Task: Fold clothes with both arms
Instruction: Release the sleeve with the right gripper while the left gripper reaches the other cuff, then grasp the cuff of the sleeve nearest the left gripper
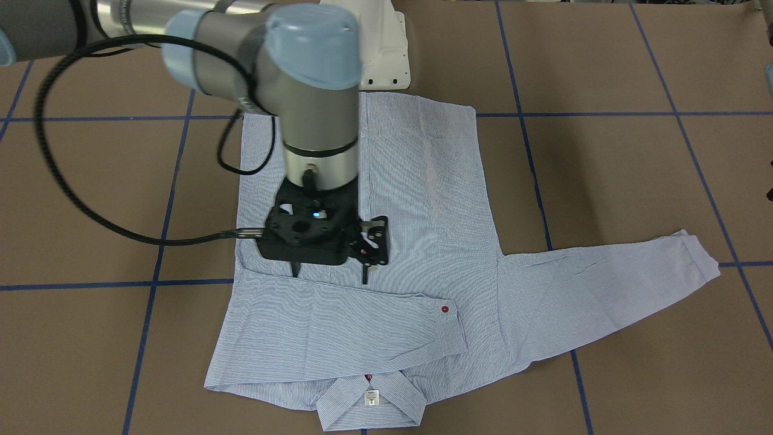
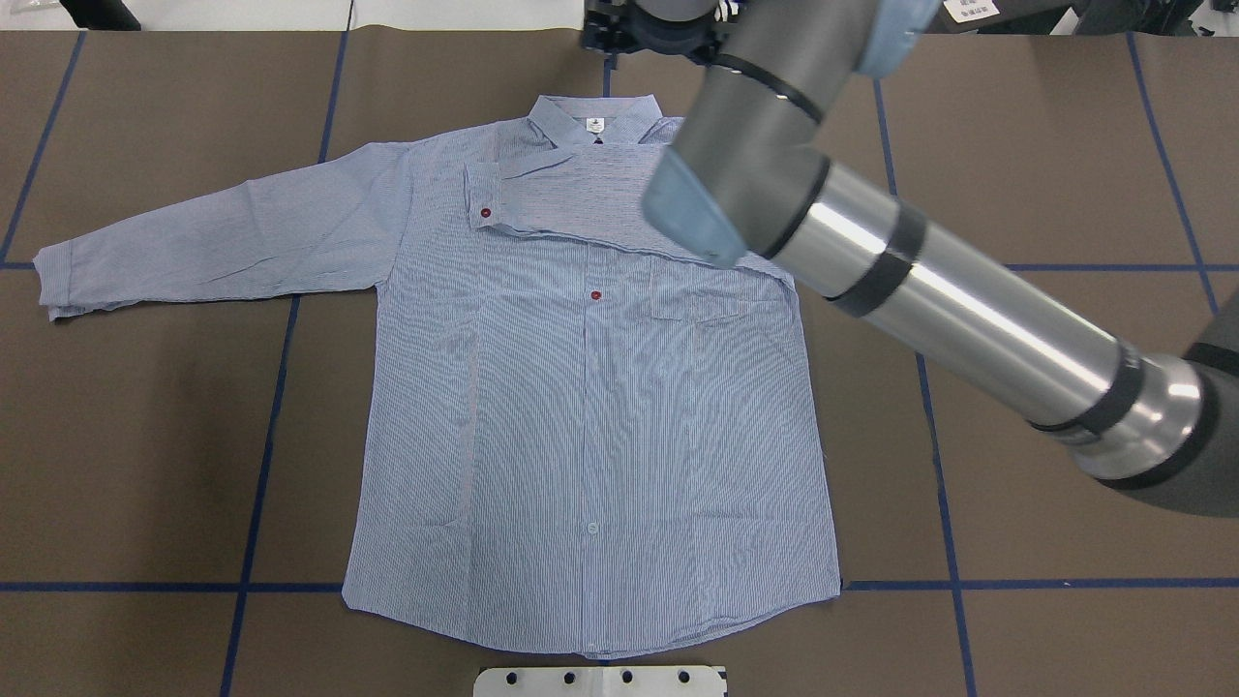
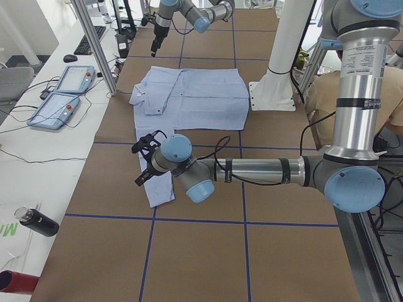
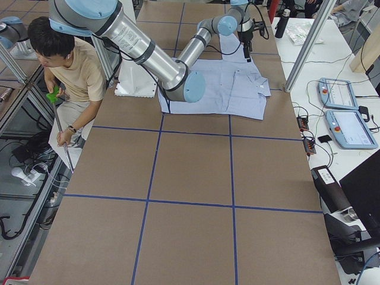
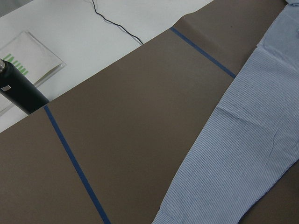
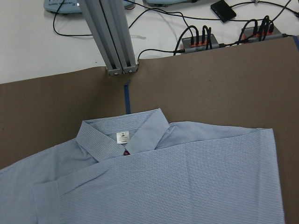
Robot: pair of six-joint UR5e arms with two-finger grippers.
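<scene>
The light blue striped shirt lies flat and front up on the brown table, with its collar on the side away from the robot. Its left sleeve is folded across the chest, with the red-buttoned cuff near the middle. Its right sleeve stretches straight out. My right gripper hangs open and empty above the chest, just behind the folded sleeve. My left gripper shows only in the left side view, above the right cuff; it is open and empty. The left wrist view shows that sleeve and no fingers.
The white pedestal base stands at the shirt's hem. A black bottle and control tablets lie on the white bench beyond the table's far edge. An aluminium post rises behind the collar. A person sits beside the robot.
</scene>
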